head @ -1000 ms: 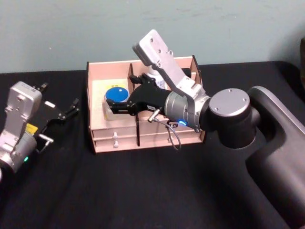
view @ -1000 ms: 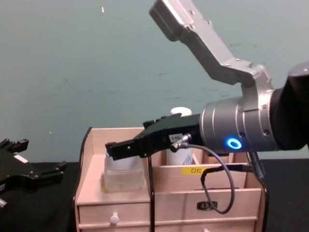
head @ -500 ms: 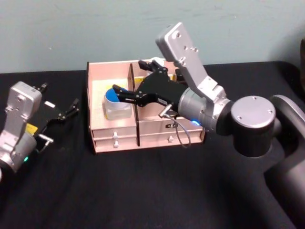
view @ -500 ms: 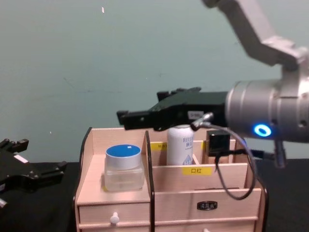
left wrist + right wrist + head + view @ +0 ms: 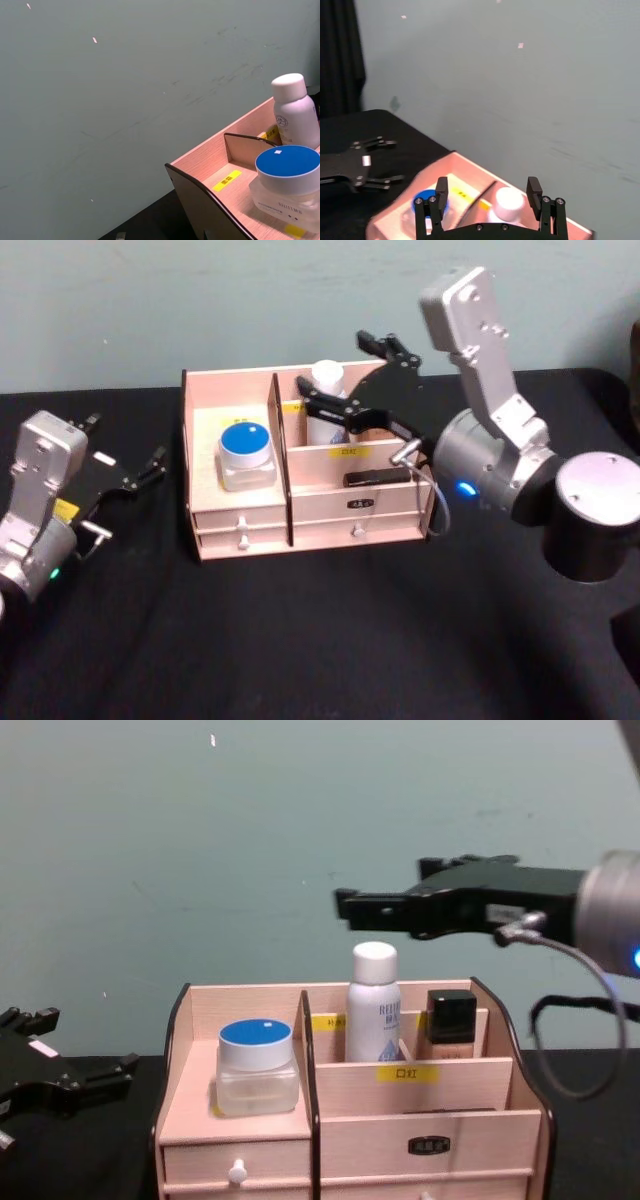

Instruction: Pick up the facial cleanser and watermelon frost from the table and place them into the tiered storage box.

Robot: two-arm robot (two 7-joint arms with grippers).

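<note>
Placement looks finished: jar (image 5: 245,455) sits in the box's (image 5: 240,515) left bay, cleanser (image 5: 327,390) upright in the back bay at its 3 o'clock. Right claw (image 5: 352,377) hovers above the cleanser, fingers apart and empty. Left claw (image 5: 128,477) hovers spread above the desk (image 5: 300,640) at 9 o'clock. Next, only parking the right arm.

A second ago the right gripper (image 5: 360,370) sat low over the blue-lidded jar (image 5: 244,454) in the box's (image 5: 237,511) left compartment. It has since risen and pulled back toward the right, fingers spread, above the white bottle (image 5: 374,1002).
</note>
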